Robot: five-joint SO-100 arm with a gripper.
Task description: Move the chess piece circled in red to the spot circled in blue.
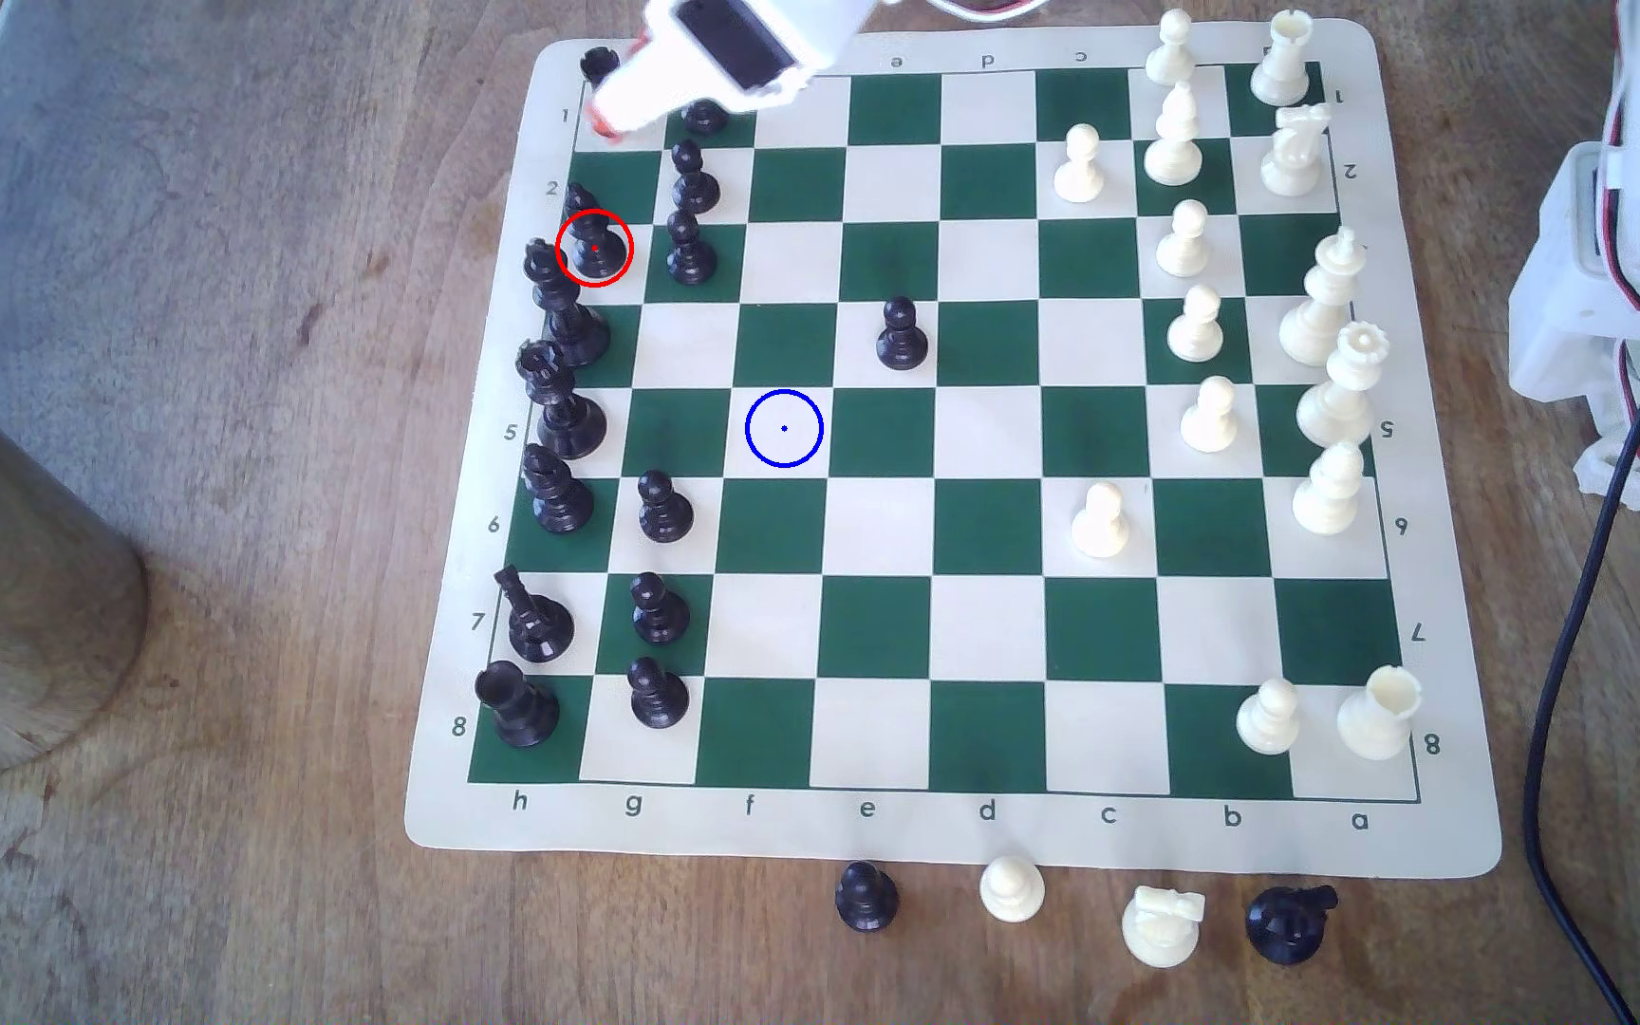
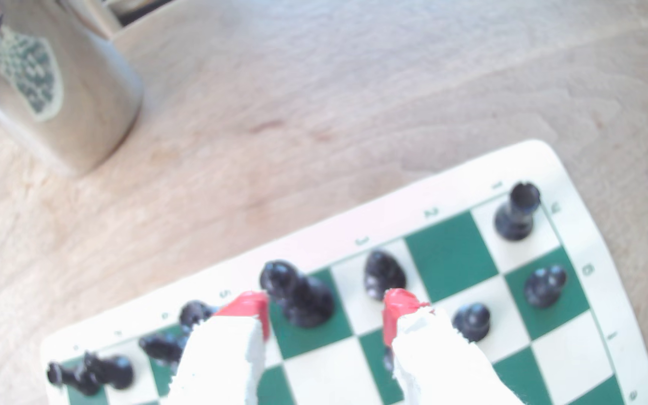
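Observation:
The chess piece circled in red is a black bishop [image 1: 594,246] on a cream square by the board's edge at the exterior view's left. It appears again in the wrist view [image 2: 384,274], just beyond one red fingertip [image 2: 398,307]. My gripper [image 1: 607,120] hangs over the board's top left corner in the exterior view, some way up from the bishop. In the wrist view the gripper [image 2: 326,311] is open and holds nothing. The spot circled in blue [image 1: 784,429] is a bare cream square near the board's middle.
Black pawns [image 1: 693,246] and tall black pieces [image 1: 565,325] crowd round the bishop. A black rook [image 2: 517,210] stands in the corner. A metal cylinder [image 1: 7,572] is off the board at the exterior view's left. Captured pieces [image 1: 1013,887] lie below the board.

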